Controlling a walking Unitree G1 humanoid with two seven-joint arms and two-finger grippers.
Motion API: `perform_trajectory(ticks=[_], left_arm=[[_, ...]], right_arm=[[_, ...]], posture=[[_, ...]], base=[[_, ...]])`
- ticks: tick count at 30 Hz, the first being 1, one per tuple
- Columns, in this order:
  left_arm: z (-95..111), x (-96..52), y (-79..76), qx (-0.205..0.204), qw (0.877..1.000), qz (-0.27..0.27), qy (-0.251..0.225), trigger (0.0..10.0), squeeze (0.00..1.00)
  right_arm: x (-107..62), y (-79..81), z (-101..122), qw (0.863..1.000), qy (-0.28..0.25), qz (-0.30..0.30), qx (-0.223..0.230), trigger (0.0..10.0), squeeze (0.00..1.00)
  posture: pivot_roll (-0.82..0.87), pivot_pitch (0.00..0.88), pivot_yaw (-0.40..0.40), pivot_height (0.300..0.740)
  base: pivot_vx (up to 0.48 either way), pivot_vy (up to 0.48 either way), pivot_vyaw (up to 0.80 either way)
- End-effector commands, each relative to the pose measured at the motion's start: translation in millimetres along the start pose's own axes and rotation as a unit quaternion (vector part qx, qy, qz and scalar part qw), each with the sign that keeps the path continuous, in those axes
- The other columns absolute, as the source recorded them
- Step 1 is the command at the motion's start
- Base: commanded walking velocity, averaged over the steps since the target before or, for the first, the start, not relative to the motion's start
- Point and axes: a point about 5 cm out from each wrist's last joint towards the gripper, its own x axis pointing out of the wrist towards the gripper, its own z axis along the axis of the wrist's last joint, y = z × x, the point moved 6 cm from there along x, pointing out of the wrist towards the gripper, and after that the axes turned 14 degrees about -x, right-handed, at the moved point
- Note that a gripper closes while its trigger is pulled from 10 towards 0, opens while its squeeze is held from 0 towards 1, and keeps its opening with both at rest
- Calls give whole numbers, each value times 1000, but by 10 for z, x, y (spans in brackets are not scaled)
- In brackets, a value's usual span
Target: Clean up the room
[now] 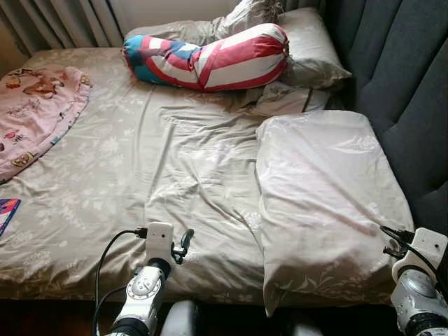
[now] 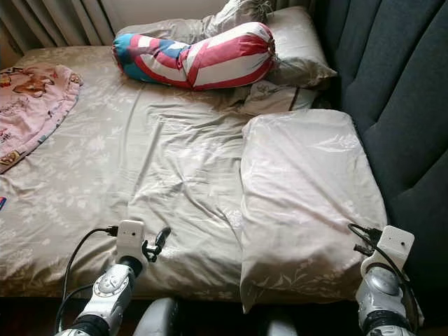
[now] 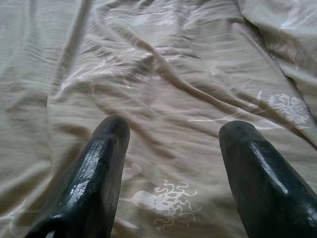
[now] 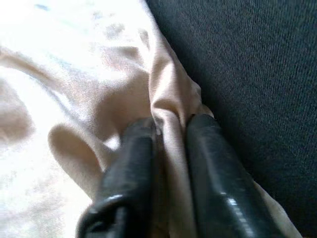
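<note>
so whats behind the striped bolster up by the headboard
Behind the striped bolster lie beige pillows, crumpled, and curtains hang at the back. The bolster covers the pillows' lower parts, so what lies between them cannot be seen.

Bed [image 1: 161, 182] w/ beige pillow [image 1: 322, 196], striped bolster [image 1: 210, 59], pink blanket [image 1: 35, 112].

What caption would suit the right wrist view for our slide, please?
Right gripper pinching a fold of the beige pillow beside the dark grey headboard.
</note>
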Motion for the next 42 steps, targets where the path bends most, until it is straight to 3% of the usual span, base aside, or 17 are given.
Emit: perform_trajectory(ticks=[1,4,7,9,10,11,14,19,22,25,29,33,35,37,39,42], left_arm=[[-52,-24,50,3,1000,8,11,10000,0],[-52,-25,52,3,1000,8,11,10000,0],[-50,-23,50,2,1000,8,10,10000,0],[-50,-23,51,2,1000,8,10,10000,0],[-50,-23,50,1,1000,8,10,10000,0],[-50,-23,49,1,1000,7,10,10000,0],[-49,-21,48,1,1000,8,10,10000,0],[-49,-25,64,0,1000,11,10,10000,0],[-80,-37,93,-4,1000,17,16,10000,0],[-157,-69,180,-25,998,38,33,10000,0],[-239,-106,268,-37,996,52,54,10000,0],[-338,-149,348,-50,993,72,77,10000,0],[-407,-185,403,-75,989,93,89,10000,0],[-506,-242,502,-137,976,132,103,10000,0],[-589,-291,547,-162,968,150,118,10000,0],[-768,-410,588,-133,965,157,162,10000,0]], right_arm=[[-8,33,55,1000,-17,-1,4,10000,1000],[-20,72,229,998,-64,9,12,10000,1000],[-98,208,570,987,-156,34,13,10000,1000],[-119,257,633,984,-171,46,29,10000,1000],[-150,352,691,980,-184,63,32,10000,133],[-159,384,703,979,-187,69,32,10000,0],[-192,580,665,978,-180,103,25,10000,0],[-206,676,553,981,-159,111,26,10000,0],[-262,841,469,977,-152,145,18,10000,0],[-304,957,230,980,-115,163,10,10000,0],[-363,1090,195,976,-113,188,10,10000,0],[-389,1156,82,975,-94,201,-1,10000,0],[-394,1154,-21,977,-77,200,-14,10000,0],[-404,1151,-119,978,-61,201,-14,10000,0],[-416,1156,-194,978,-48,203,-19,10000,0],[-455,1164,-395,977,-16,208,-33,10000,0]], posture=[[-49,82,39,632],[-48,81,39,632],[-50,82,40,632],[-50,82,40,632],[-52,80,40,632],[-52,80,40,632],[-48,80,36,637],[-44,80,35,661],[-45,81,35,681],[-47,76,32,706],[-49,68,32,736],[-44,53,28,740],[-41,45,25,740],[-33,35,21,740],[-30,23,18,740],[-35,8,17,740]], base=[[0,0,0],[0,0,0],[0,0,0],[0,0,0],[0,0,0],[0,0,0],[0,0,0],[0,0,0],[0,0,0],[0,0,0],[0,0,0],[0,0,0],[0,0,0],[0,0,0],[0,0,0],[0,0,0]])
